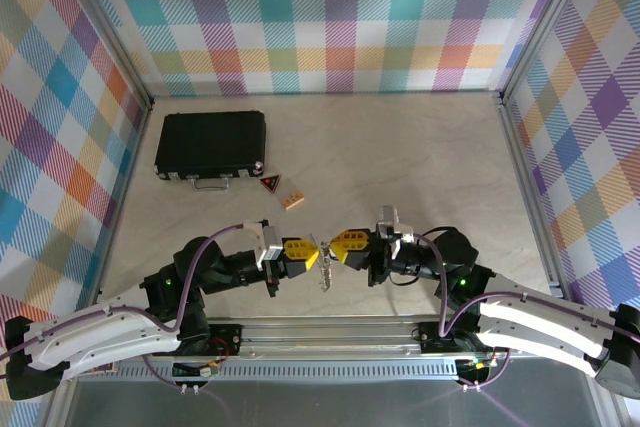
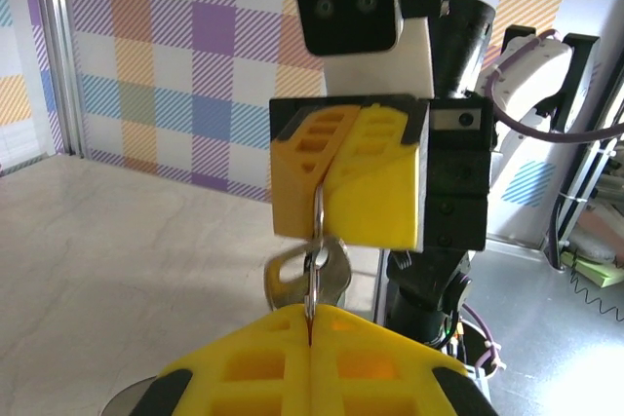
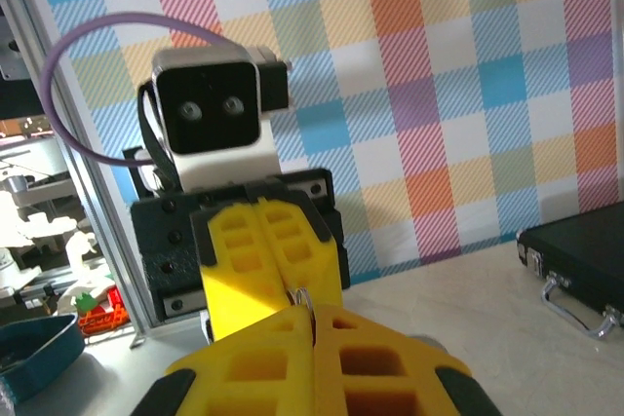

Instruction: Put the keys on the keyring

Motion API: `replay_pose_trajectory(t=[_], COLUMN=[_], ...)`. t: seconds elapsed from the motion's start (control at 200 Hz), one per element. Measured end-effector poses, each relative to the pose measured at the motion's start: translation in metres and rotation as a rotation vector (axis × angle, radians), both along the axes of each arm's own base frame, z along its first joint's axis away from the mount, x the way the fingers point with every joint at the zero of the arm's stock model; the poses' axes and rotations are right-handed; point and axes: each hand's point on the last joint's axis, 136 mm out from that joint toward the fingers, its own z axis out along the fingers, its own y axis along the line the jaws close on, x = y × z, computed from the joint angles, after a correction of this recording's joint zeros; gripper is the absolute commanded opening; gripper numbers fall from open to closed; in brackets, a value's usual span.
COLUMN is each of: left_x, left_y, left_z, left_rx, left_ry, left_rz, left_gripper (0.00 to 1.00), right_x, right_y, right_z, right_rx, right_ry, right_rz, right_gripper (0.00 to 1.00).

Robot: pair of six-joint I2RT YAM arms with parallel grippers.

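My left gripper and right gripper meet tip to tip above the table's near middle. Both are shut on the same thin silver wire ring, which I take for the keyring. The silver keys dangle from it between the two pairs of yellow fingers. In the left wrist view my own gripper pinches the ring's lower edge, the right gripper clamps its top, and the keys hang behind. From the right wrist, my gripper and the left gripper squeeze the keyring.
A black case lies at the back left, also seen as the case at the right. A red-and-black triangular tag and a small tan wooden block lie just in front of it. Plaid walls enclose three sides.
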Motion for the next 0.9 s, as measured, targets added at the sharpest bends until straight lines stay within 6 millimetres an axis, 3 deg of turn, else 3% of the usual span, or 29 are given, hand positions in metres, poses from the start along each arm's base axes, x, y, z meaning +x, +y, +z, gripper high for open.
replay_pose_trajectory(t=[0.9], left_x=[0.0012], left_y=[0.0026], left_z=[0.0015], left_rx=[-0.029], left_ry=[0.001], left_rz=[0.012], left_gripper=[0.0], right_x=[0.0027], right_y=[-0.0016], right_z=[0.0029], right_rx=[0.015], right_ry=[-0.002], right_rz=[-0.027], right_gripper=[0.0])
